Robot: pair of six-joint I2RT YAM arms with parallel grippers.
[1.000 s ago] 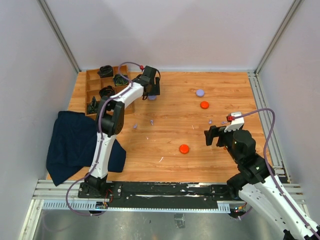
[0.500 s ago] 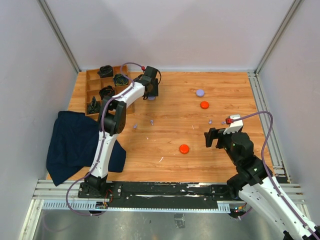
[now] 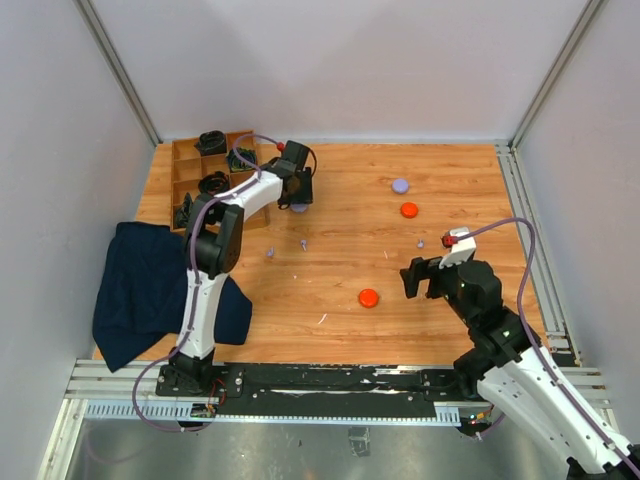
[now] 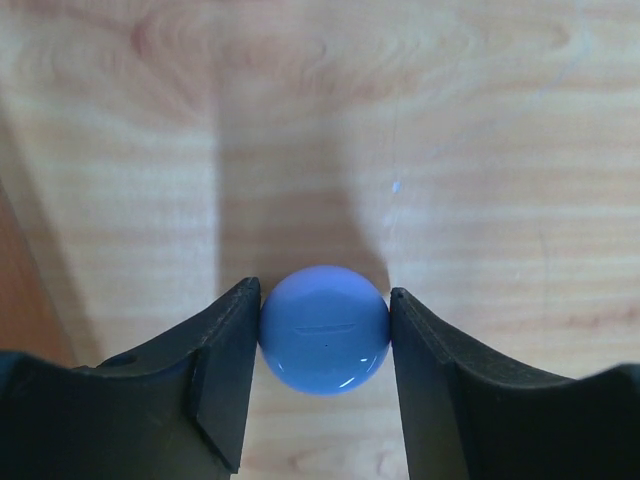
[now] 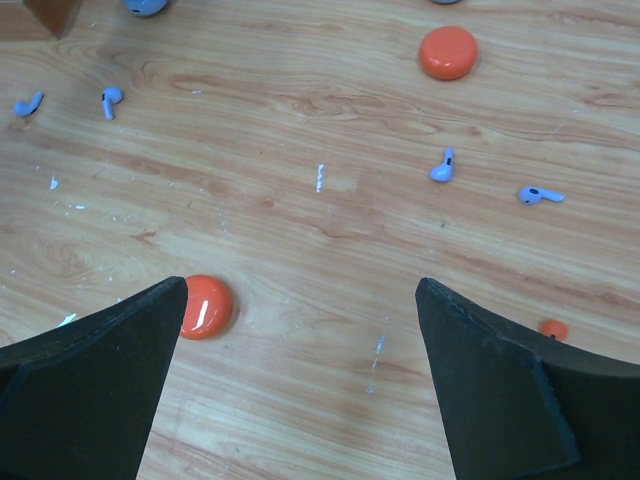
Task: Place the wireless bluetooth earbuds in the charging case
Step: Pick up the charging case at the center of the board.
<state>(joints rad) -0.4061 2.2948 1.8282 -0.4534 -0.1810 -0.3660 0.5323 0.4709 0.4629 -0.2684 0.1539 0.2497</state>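
While the left tool [image 4: 325,296] is clamped on a round lavender case [image 4: 324,332], the right tool [image 5: 300,290] hovers empty, jaws wide apart. Lavender earbuds [image 5: 441,166] lie loose on the tabletop [image 3: 330,265] near an orange-red disc [image 5: 205,306]. Judgement: early stage, no earbud seated, every insertion left to do.

Left gripper [image 4: 325,295] tight on a lavender case [image 4: 324,335], arm outstretched; right gripper [image 5: 300,290] spread wide.
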